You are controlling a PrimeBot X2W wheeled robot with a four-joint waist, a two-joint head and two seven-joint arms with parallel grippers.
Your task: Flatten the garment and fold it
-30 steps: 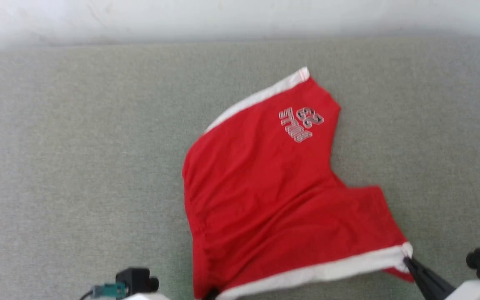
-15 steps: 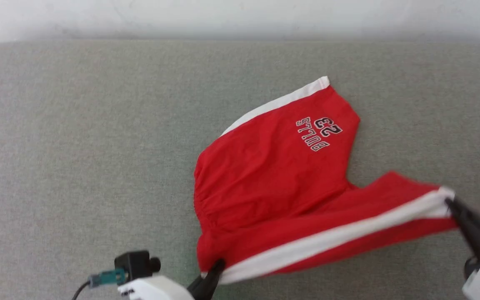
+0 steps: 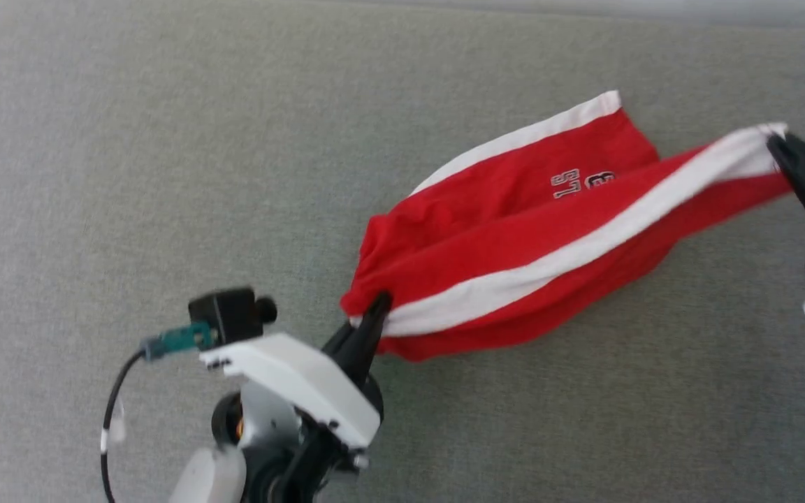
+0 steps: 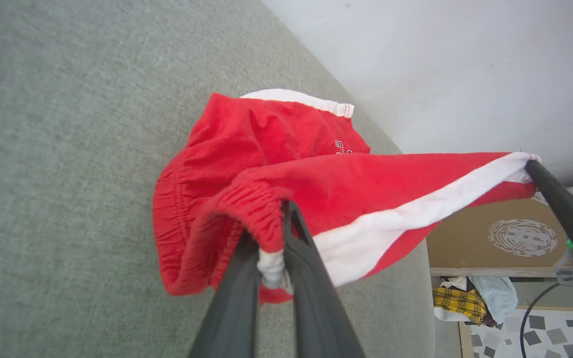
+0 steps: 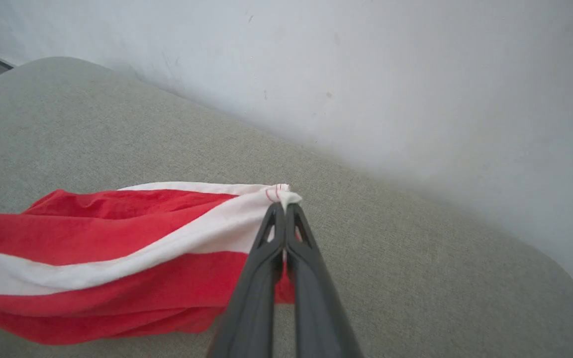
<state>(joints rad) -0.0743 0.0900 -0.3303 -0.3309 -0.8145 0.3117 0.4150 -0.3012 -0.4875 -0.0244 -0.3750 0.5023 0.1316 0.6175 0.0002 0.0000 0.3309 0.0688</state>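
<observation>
The garment [image 3: 514,237] is a pair of red shorts with white side stripes, half lifted off the grey cushion. My left gripper [image 3: 374,311] is shut on its gathered waistband end [image 4: 266,233], where a bit of white trim shows between the fingers. My right gripper [image 3: 780,143] is shut on the white-striped hem corner [image 5: 279,196] at the far right. Between the two grips the near stripe [image 3: 570,251] stretches taut and raised. The far leg lies on the cushion with its logo print [image 3: 581,181] partly covered by the lifted layer.
The grey upholstered cushion [image 3: 165,140] spreads around the shorts, with a white wall [image 5: 366,74] behind it. Past the cushion's edge, the left wrist view shows a cardboard box [image 4: 495,238], a yellow plaid cloth [image 4: 458,301] and a tiled floor.
Both grippers have risen and moved away from me, carrying the near striped edge up and over toward the far leg, half covering the logo. The head camera has tilted down too.
</observation>
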